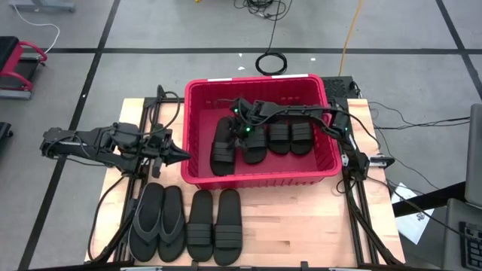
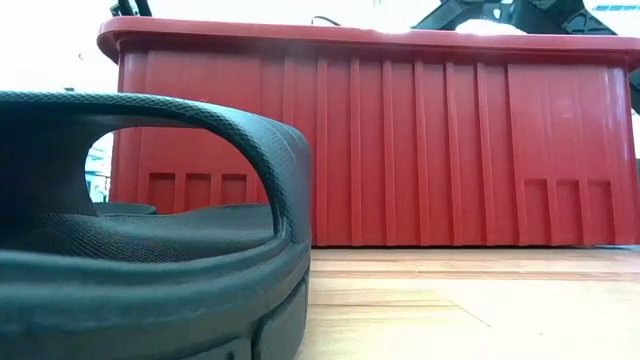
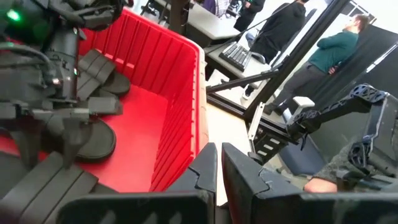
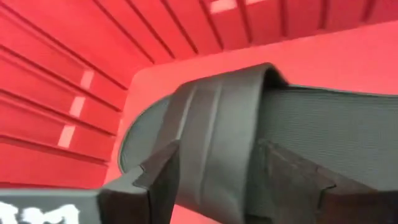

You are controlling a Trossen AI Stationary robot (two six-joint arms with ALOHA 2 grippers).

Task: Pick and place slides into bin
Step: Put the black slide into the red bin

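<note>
The red slotted bin (image 1: pixel 197 120) stands at the table's far middle holding four black strapped slides (image 1: pixel 290 138), the leftmost (image 1: pixel 222 147) tilted, while two strapped slides (image 1: pixel 214 226) and two greyer thong flip-flops (image 1: pixel 157 221) lie flat on the wood before it

Right arm is reaching from its base at the tabletop's right edge, forearm stretching leftward, wrist bending down. Right tool (image 1: pixel 245 135) is pointing downward, its two fingers (image 4: pixel 161 180) standing apart and straddling a ribbed strap. Left arm is held high along the left side, extending rightward. Left tool (image 1: pixel 179 154) is resting level, fingers (image 3: pixel 205 168) lying nearly together with a narrow gap between.
</note>
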